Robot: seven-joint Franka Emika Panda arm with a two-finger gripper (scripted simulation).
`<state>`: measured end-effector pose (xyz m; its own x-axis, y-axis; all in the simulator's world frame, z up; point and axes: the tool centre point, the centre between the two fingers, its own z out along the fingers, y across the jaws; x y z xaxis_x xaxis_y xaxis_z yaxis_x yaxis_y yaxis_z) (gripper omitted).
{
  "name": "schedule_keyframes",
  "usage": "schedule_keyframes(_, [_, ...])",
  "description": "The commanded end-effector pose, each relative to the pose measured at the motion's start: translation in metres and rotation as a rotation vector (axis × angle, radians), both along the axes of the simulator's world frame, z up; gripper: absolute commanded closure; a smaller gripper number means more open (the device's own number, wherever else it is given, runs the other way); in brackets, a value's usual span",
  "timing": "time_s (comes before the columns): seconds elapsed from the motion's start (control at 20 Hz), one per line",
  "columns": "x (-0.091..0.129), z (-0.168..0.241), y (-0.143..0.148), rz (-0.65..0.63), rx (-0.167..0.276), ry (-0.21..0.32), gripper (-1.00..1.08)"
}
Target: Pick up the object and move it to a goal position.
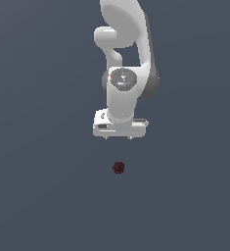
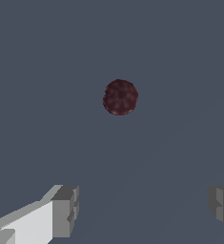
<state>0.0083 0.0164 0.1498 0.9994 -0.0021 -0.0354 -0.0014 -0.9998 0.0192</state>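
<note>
object (image 1: pixel 118 167) below gripper (image 1: pixel 118 138) in exterior view | apart, not touching

The object (image 1: pixel 118 167) is a tiny dark red lump, roundish with a bumpy, mottled surface. It lies alone on the flat grey-blue tabletop (image 1: pixel 43 196), free and untouched. In the wrist view it (image 2: pixel 120 97) appears nearly spherical.

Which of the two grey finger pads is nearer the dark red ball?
Neither clearly: the dark red ball sits ahead of the open gripper, roughly between its fingers, untouched by either.
</note>
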Motion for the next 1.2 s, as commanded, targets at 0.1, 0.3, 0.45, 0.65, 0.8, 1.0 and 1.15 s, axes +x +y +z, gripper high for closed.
schedule_keyframes(0.1, [0.018, -0.013, 0.000, -0.056, 0.004, -0.007, -0.92])
schedule_keyframes(0.3, [0.039, -0.029, 0.001, -0.123, 0.007, -0.017, -0.92])
schedule_keyframes(0.45, [0.053, -0.042, 0.002, -0.171, 0.010, -0.024, -0.92])
schedule_keyframes(0.65, [0.066, -0.056, 0.002, -0.220, 0.012, -0.031, -0.92])
schedule_keyframes(0.8, [0.073, -0.064, 0.002, -0.246, 0.013, -0.034, -0.92])
schedule_keyframes(1.0, [0.078, -0.070, 0.003, -0.266, 0.014, -0.037, -0.92])
schedule_keyframes(1.15, [0.079, -0.071, 0.003, -0.271, 0.014, -0.038, -0.92])
